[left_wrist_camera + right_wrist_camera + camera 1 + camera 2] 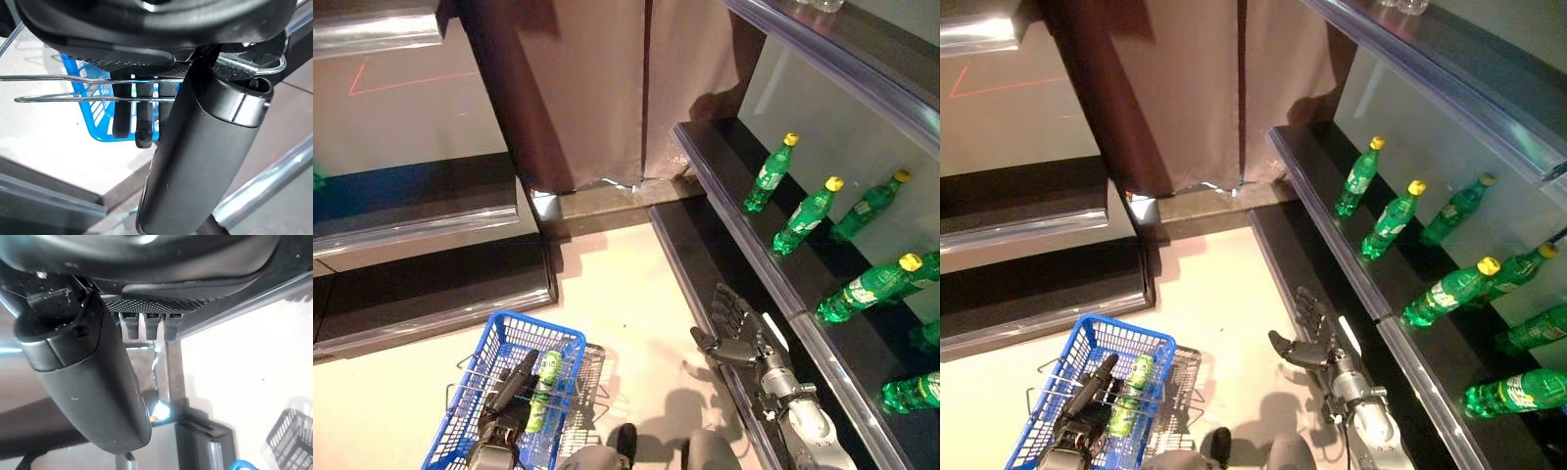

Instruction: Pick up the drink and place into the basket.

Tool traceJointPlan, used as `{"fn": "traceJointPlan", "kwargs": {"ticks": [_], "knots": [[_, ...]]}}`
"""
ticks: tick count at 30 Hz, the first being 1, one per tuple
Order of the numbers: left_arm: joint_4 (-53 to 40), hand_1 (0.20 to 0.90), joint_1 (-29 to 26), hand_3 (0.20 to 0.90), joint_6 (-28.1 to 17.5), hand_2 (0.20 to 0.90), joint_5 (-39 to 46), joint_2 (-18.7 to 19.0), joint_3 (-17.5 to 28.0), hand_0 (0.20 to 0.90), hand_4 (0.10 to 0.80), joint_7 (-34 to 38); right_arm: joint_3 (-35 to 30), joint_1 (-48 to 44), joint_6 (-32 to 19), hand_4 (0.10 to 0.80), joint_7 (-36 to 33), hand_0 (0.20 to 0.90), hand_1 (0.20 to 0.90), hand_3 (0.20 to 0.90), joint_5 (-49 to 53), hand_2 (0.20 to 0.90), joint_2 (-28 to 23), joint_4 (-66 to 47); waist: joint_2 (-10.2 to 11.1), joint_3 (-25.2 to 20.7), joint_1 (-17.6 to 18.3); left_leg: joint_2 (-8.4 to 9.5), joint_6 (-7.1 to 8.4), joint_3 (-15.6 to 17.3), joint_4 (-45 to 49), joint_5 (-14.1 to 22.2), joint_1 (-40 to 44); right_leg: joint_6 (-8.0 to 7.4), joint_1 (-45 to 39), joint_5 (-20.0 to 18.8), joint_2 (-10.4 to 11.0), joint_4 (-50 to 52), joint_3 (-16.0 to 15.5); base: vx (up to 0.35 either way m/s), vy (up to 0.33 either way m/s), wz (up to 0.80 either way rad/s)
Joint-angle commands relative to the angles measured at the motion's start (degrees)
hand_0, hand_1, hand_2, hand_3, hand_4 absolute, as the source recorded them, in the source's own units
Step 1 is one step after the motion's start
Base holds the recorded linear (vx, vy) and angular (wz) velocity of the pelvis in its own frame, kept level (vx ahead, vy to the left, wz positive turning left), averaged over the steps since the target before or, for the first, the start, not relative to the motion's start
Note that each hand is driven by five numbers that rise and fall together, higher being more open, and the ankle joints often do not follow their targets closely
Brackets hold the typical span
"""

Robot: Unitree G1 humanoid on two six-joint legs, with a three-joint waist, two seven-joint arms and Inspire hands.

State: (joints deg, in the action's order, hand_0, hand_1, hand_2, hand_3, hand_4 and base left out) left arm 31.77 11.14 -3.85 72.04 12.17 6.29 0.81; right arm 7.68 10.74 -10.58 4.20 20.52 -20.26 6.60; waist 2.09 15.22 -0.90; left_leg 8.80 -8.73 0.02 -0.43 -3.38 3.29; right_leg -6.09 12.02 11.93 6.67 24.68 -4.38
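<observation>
Green drink bottles with yellow caps [770, 174] stand in a row on the dark shelf [724, 211] at the right. My left hand [509, 392] is shut on the thin wire handles [73, 88] of the blue basket [475, 392], which hangs low at the left. A green drink [545, 390] lies inside the basket. My right hand [736, 333] is open and empty, fingers straight, beside the lower shelf's front edge and below the bottles. Its thumb [88, 382] and straight fingers [149, 323] show in the right wrist view.
A brown curtain [597, 88] hangs at the back. Another low dark shelf [421, 294] stands at the left. A metal rail [822, 362] runs along the right shelf's front edge. Pale floor [626, 304] lies between the shelves.
</observation>
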Motion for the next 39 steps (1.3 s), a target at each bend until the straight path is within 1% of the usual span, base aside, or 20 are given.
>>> {"fn": "traceJointPlan", "kwargs": {"ticks": [1, 3, 5, 7, 9, 13, 15, 17, 19, 20, 23, 24, 26, 27, 28, 29, 31, 35, 38, 39], "knots": [[-11.9, 0.3, -4.3, 0.2, -7.5, 0.3, -1.5, 4.1, 0.9, 0.3, 0.1, -7.4, -2.4, -4.0, -5.6, 0.8, 1.0, 0.9, 0.9, 0.9, 3.9, 0.9, -3.1, -0.5, 0.4, -4.3, 1.5, 1.82, 6.47, -3.7, 4.5, 8.8, 3.0, -2.03, -2.1, -20.5, -4.9, -21.8, -3.6, 0.251, -0.016, -0.12], [-11.7, 0.3, -4.1, 0.2, -7.6, 0.3, -1.8, 3.7, 1.0, 0.3, 0.1, -7.4, -2.4, -3.3, -5.9, 0.8, 1.3, 0.9, 0.9, 0.9, 3.7, 0.9, -2.7, -0.5, 0.6, -4.4, 2.3, 2.3, 6.21, -5.0, 4.6, 9.6, 4.3, -2.28, -0.9, -22.2, -5.8, -22.8, -2.9, 0.276, -0.039, 0.09], [-11.9, 0.3, -3.7, 0.2, -7.8, 0.3, -2.3, 3.5, 1.0, 0.3, 0.1, -7.0, -2.1, -2.6, -6.1, 0.8, 1.5, 0.9, 0.9, 0.9, 3.2, 0.9, -2.2, -0.6, 0.7, -4.6, 2.6, 2.52, 5.79, -5.7, 4.9, 10.3, 4.8, -2.42, -0.2, -22.5, -5.8, -21.8, -2.5, 0.257, -0.068, 0.2], [-12.3, 0.3, -2.8, 0.2, -8.1, 0.3, -3.1, 3.0, 1.2, 0.3, 0.1, -6.8, -1.3, -1.8, -6.9, 0.8, 1.8, 0.9, 0.9, 0.9, 2.9, 0.9, -1.9, -0.4, 0.6, -5.0, 2.5, 2.59, 5.12, -6.6, 5.7, 11.2, 5.1, -1.89, -0.4, -21.4, -5.3, -19.5, -2.5, 0.291, -0.151, 0.06], [-12.2, 0.3, -2.5, 0.2, -7.9, 0.3, -3.0, 3.1, 1.5, 0.3, 0.1, -6.9, -0.8, -2.0, -7.4, 0.8, 1.6, 0.9, 0.9, 0.9, 2.7, 0.9, -1.7, 0.2, 0.2, -5.1, 2.2, 2.35, 5.07, -6.4, 6.3, 11.9, 5.2, -1.68, -0.8, -20.5, -4.9, -18.6, -3.4, 0.237, -0.156, -0.05], [-12.0, 0.3, -2.0, 0.2, -6.3, 0.3, -2.3, 3.0, 3.2, 0.3, 0.1, -6.5, -0.4, -2.7, -6.3, 0.8, 1.5, 0.9, 0.9, 0.9, 2.9, 0.9, -1.3, 0.6, -0.6, -6.0, 2.2, 0.99, 5.42, -6.4, 9.6, 14.4, 6.3, -0.02, -2.6, -17.4, -4.5, -16.0, -3.4, 0.317, -0.217, 0.05], [-12.4, 0.3, -1.7, 0.2, -6.4, 0.3, -2.9, 2.5, 3.3, 0.3, 0.1, -5.9, -0.3, -2.4, -6.1, 0.8, 1.7, 0.9, 0.9, 0.9, 2.2, 0.9, -1.2, 0.3, -0.8, -6.9, 2.4, 0.24, 6.41, -6.9, 12.2, 15.1, 6.6, 1.35, -4.2, -15.7, -4.6, -16.0, -2.8, 0.24, -0.189, -0.04], [-12.8, 0.3, -1.6, 0.2, -6.5, 0.3, -2.8, 2.2, 3.3, 0.3, 0.1, -5.5, -0.2, -2.1, -5.9, 0.8, 2.0, 0.9, 0.9, 0.9, 1.7, 0.9, -1.3, -0.1, -1.1, -7.6, 2.7, -0.42, 7.32, -7.0, 14.4, 14.1, 6.4, 2.24, -5.0, -14.6, -4.8, -16.0, -2.4, 0.17, -0.131, -0.02], [-13.4, 0.3, -1.3, 0.2, -6.7, 0.3, -2.1, 1.7, 3.5, 0.3, 0.1, -5.1, 0.0, -1.5, -5.5, 0.8, 2.9, 0.9, 0.9, 0.9, 1.1, 0.9, -1.9, -0.9, -1.5, -8.2, 3.1, -1.65, 9.21, -6.0, 19.7, 10.7, 5.0, 3.55, -6.5, -12.9, -4.7, -16.2, -2.5, 0.181, -0.16, -0.02], [-13.7, 0.3, -1.0, 0.2, -7.0, 0.3, -2.0, 1.4, 3.3, 0.3, 0.1, -5.2, 0.2, -1.3, -5.3, 0.8, 3.2, 0.9, 0.9, 0.9, 0.8, 0.9, -2.4, -1.4, -1.4, -8.2, 3.3, -2.29, 10.29, -4.2, 27.2, 7.8, 2.1, 4.63, -7.9, -11.8, -4.2, -16.2, -2.8, 0.148, -0.157, -0.01], [-14.3, 0.3, -0.6, 0.2, -7.3, 0.3, -1.8, 1.0, 3.0, 0.3, 0.1, -5.5, 0.3, -1.3, -5.4, 0.8, 3.5, 0.9, 0.9, 0.9, 0.8, 0.9, -3.1, -1.3, -1.1, -7.7, 3.1, -2.36, 10.42, -2.2, 37.5, 6.2, -3.8, 5.81, -9.2, -10.9, -3.7, -15.9, -2.5, 0.105, -0.112, -0.09], [-14.6, 0.3, -0.4, 0.2, -7.4, 0.3, -1.6, 0.9, 2.7, 0.3, 0.1, -5.7, 0.5, -1.5, -5.7, 0.8, 3.3, 0.9, 0.9, 0.9, 1.0, 0.9, -3.4, -1.1, -1.1, -7.1, 2.8, -2.99, 9.69, -1.5, 38.1, 6.0, -6.7, 6.16, -10.0, -10.5, -4.0, -15.7, -1.7, 0.109, -0.089, -0.27], [-14.6, 0.3, -0.2, 0.2, -7.6, 0.3, -1.1, 1.0, 2.3, 0.3, 0.1, -6.3, 0.7, -1.8, -6.1, 0.8, 3.2, 0.9, 0.9, 0.9, 1.3, 0.9, -3.6, -0.7, -1.2, -6.4, 2.6, -3.81, 8.9, -1.3, 35.2, 5.9, -7.8, 6.15, -10.9, -10.1, -4.4, -15.9, -0.4, 0.122, -0.023, -0.29], [-14.6, 0.3, 0.3, 0.2, -7.9, 0.3, -0.4, 1.2, 2.0, 0.3, 0.1, -7.2, 1.1, -2.6, -6.0, 0.8, 2.9, 0.9, 0.9, 0.9, 1.6, 0.9, -3.8, -0.5, -1.7, -5.8, 2.1, -4.61, 8.49, -1.6, 29.2, 5.1, -7.8, 5.87, -11.9, -9.3, -5.1, -16.2, 1.3, 0.154, 0.05, -0.36], [-14.8, 0.3, 0.5, 0.2, -8.1, 0.3, 0.2, 1.3, 2.0, 0.3, 0.1, -7.5, 1.3, -3.1, -5.8, 0.8, 3.0, 0.9, 0.9, 0.9, 1.8, 0.9, -3.9, -0.5, -2.3, -5.6, 1.7, -5.18, 8.88, -2.6, 23.9, 3.7, -7.9, 5.73, -12.4, -8.7, -5.9, -16.4, 2.6, 0.127, 0.054, -0.36], [-14.8, 0.3, 0.6, 0.2, -8.1, 0.3, 0.3, 1.3, 2.0, 0.3, 0.1, -7.6, 1.3, -3.1, -5.8, 0.8, 3.0, 0.9, 0.9, 0.9, 1.8, 0.9, -3.9, -0.5, -2.3, -5.5, 1.5, -5.19, 8.93, -2.6, 23.1, 3.4, -7.6, 5.72, -12.6, -8.6, -6.0, -16.5, 2.8, 0.116, 0.081, -0.4], [-14.3, 0.3, 0.8, 0.2, -8.3, 0.3, 0.6, 1.0, 2.4, 0.3, 0.1, -8.6, 1.5, -3.1, -5.3, 0.8, 4.1, 0.9, 0.9, 0.9, 2.1, 0.9, -4.3, -1.2, -3.8, -5.1, 0.5, -6.04, 11.18, -6.7, 13.0, -1.8, -8.4, 5.37, -14.1, -7.6, -7.8, -17.3, 5.6, 0.16, 0.115, -0.45], [-13.6, 0.3, 0.9, 0.2, -8.8, 0.3, 0.7, 0.5, 2.3, 0.3, 0.1, -8.9, 1.7, -2.5, -4.9, 0.8, 5.6, 0.9, 0.9, 0.9, 2.9, 0.9, -5.2, -1.9, -4.6, -4.6, -0.5, -6.53, 13.02, -10.4, 6.3, -5.7, -8.7, 4.91, -16.3, -7.0, -8.7, -18.4, 8.3, 0.171, 0.129, -0.67], [-11.5, 0.3, -0.2, 0.2, -10.1, 0.3, 1.2, 0.1, 2.0, 0.3, 0.1, -9.3, 2.0, -2.6, -4.5, 0.8, 7.1, 0.9, 0.9, 0.9, 3.2, 0.9, -5.7, -2.0, -5.0, -4.3, -0.4, -6.44, 13.49, -11.9, 5.2, -5.6, -8.5, 4.52, -17.3, -6.3, -8.6, -18.4, 10.3, 0.144, 0.218, -0.59], [-10.3, 0.3, -0.8, 0.2, -10.5, 0.3, 1.6, 0.1, 1.6, 0.3, 0.1, -9.8, 2.1, -2.9, -4.7, 0.8, 7.2, 0.9, 0.9, 0.9, 3.3, 0.9, -6.1, -1.8, -4.9, -4.3, -0.1, -6.2, 13.29, -11.7, 5.5, -3.7, -8.0, 4.16, -17.3, -6.2, -7.9, -18.3, 10.7, 0.086, 0.251, -0.61]]}}
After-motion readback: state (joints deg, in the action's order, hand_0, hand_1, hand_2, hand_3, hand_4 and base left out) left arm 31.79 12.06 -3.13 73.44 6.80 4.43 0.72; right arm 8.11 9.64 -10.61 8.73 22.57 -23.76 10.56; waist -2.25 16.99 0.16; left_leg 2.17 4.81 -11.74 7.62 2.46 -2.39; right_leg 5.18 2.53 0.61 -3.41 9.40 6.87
